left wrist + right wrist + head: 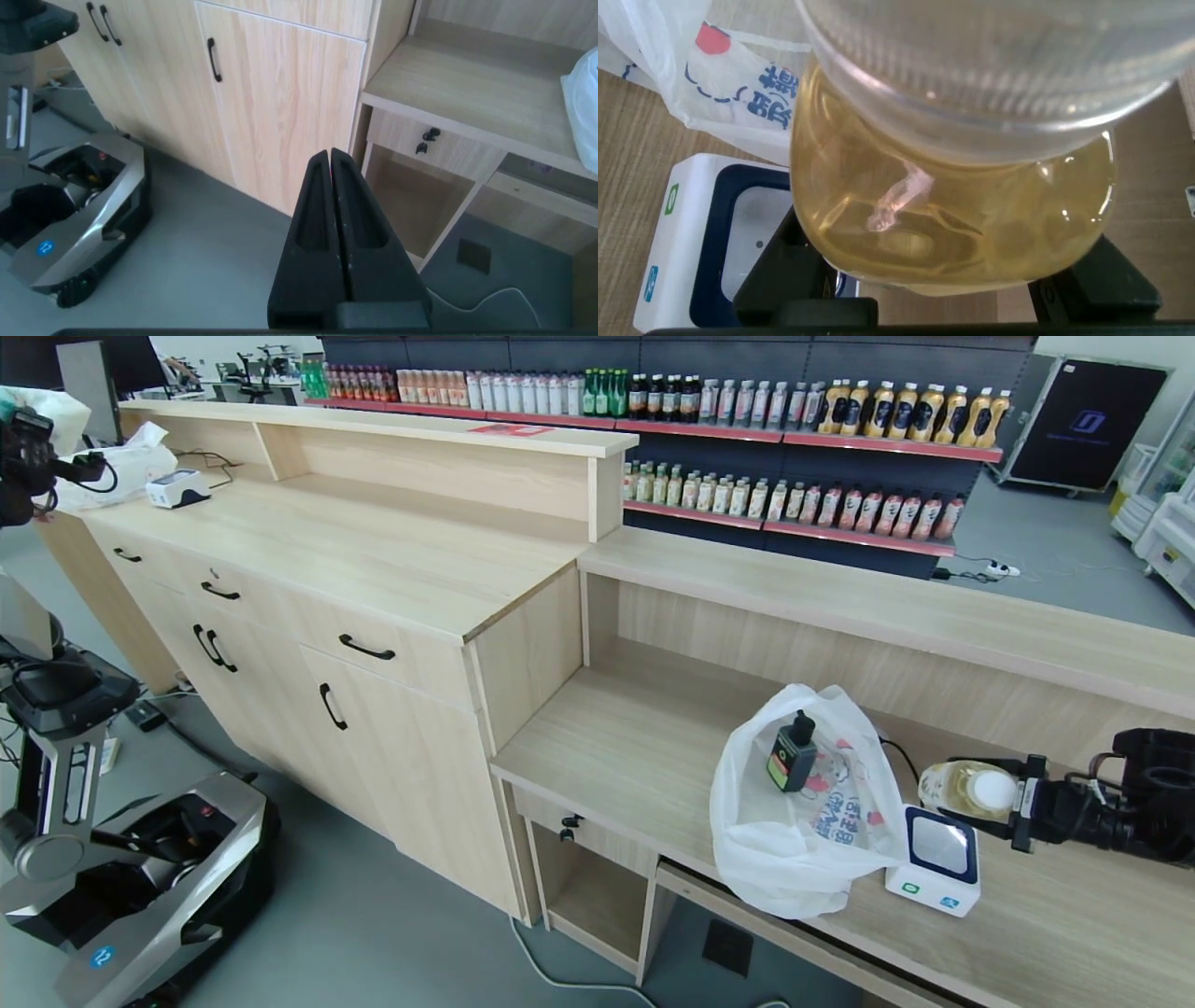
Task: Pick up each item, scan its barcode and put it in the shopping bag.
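The right jaws are closed around a clear bottle of yellow liquid [954, 787], gripping it across its body so it lies sideways above the desk [635, 747]. Just below and in front of these jaws stands the small white scanner [936, 859] with its dark window facing up, so the step in hand looks like the scan of this bottle. The white shopping bag [794, 840] sits open right beside the scanner, on the side away from the jaws, and a dark bottle with a green label [794, 756] already stands inside it. By that, one item seems done and this bottle has yet to be bagged; no further loose item shows near the jaws, so it may be the last. The left jaws are pressed fully together and hold nothing, hanging over the grey floor [215, 233] well apart from the bag, in front of a pale wood cabinet [373, 709] with black handles. The desk is light wood with a raised back ledge. Beyond it run dark shelves of bottled drinks [812, 411], as in a shop.
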Motion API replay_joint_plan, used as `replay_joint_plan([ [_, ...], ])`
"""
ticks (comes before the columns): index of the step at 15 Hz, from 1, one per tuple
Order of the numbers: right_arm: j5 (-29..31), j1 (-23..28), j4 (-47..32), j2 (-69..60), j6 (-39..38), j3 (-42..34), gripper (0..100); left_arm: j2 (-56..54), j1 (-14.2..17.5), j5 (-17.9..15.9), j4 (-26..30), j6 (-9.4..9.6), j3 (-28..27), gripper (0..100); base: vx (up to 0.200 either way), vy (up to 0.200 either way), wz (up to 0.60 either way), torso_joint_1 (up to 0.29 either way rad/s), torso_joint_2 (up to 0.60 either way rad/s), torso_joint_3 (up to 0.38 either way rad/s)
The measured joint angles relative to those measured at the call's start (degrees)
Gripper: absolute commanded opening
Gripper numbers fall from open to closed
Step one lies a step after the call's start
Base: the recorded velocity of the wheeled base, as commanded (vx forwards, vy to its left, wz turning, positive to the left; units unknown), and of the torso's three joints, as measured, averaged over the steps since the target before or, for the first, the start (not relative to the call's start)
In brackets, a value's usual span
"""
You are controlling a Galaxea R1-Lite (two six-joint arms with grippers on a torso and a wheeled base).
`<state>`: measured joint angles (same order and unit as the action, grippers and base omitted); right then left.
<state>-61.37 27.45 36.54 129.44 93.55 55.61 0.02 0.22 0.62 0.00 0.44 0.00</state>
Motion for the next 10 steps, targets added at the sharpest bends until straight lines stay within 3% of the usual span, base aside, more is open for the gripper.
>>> replay_joint_plan([
  [10,1.18,0.29,-0.06,0.5,2.49,-0.52,0,0.0,0.0,-0.02,0.0,0.0,0.0,0,0.0,0.0,0.0,0.0,0.0,0.0],
])
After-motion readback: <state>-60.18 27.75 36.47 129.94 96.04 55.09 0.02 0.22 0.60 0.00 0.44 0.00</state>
